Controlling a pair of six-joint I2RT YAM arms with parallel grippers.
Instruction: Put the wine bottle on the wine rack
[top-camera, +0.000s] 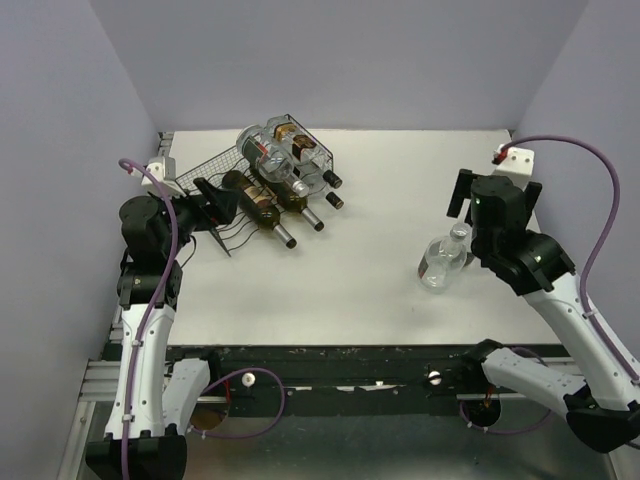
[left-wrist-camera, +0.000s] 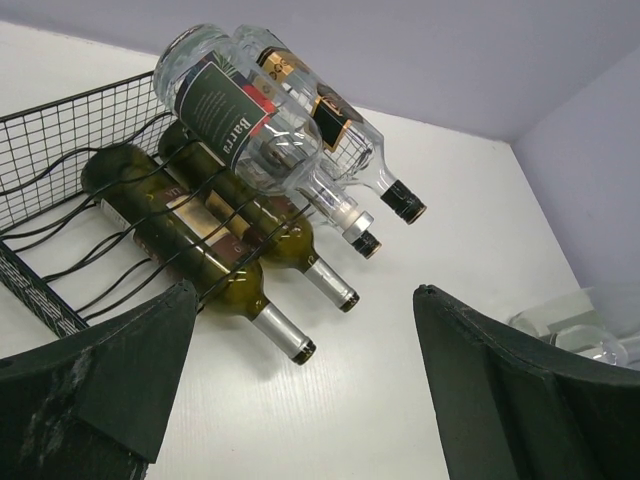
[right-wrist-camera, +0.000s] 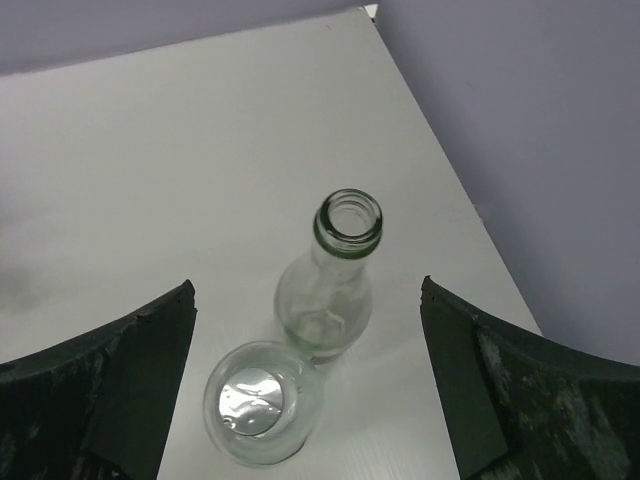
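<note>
So five bottles (top-camera: 272, 190) are already lying in the wine rack (top-camera: 213, 167) at the back left, but two clear bottles (top-camera: 441, 262) are standing on the table (top-camera: 380, 190) waiting under the right gripper (right-wrist-camera: 307, 300), both it and the left gripper (left-wrist-camera: 305, 295) hanging spread wide, holding nothing

Lab: plain walled booth (top-camera: 350, 60), white table (top-camera: 350, 290)
</note>
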